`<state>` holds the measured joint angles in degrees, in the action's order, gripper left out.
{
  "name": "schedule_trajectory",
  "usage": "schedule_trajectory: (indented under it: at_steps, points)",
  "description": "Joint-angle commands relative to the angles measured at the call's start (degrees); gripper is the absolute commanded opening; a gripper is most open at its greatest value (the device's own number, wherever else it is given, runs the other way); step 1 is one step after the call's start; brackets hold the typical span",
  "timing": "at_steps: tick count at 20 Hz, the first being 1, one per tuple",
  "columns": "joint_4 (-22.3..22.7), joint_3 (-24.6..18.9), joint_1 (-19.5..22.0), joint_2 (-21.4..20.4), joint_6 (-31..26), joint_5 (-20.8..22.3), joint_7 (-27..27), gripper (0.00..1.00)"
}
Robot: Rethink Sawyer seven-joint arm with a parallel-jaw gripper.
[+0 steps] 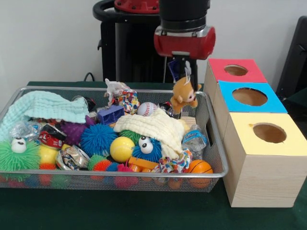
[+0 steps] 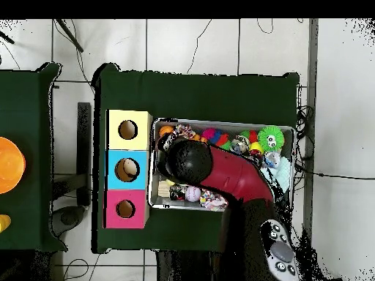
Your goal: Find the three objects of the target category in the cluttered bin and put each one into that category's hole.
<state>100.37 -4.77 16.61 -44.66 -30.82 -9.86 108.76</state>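
Monkey toy [image 1: 184,94] hangs clamped in the fingers [image 1: 187,72], lifted above the bin [image 1: 211,139].

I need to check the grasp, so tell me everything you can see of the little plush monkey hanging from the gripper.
The plush monkey is small, orange-brown and fuzzy, with a paler face and stubby limbs spread out. It hangs tilted in the air under the gripper, which pinches it at the top, above the right end of the wire bin and clear of the clutter. Nothing else touches it. The overhead view hides it beneath the arm.
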Motion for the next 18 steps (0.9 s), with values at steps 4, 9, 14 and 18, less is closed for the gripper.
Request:
schedule_trajectory:
  at_steps: [4,9,14,18]
  points:
    - [0.9,-11.7,6.7,8.6,2.0,2.7,-4.9,0.0]
    - [-3.2,-6.7,3.2,9.7,-2.2,6.7,-1.0,0.0]
    - [-6.9,-5.3,0.9,10.6,-4.9,5.9,3.1,0.0]
    - [-1.3,-9.3,4.8,7.8,-1.2,4.5,0.7,0.0]
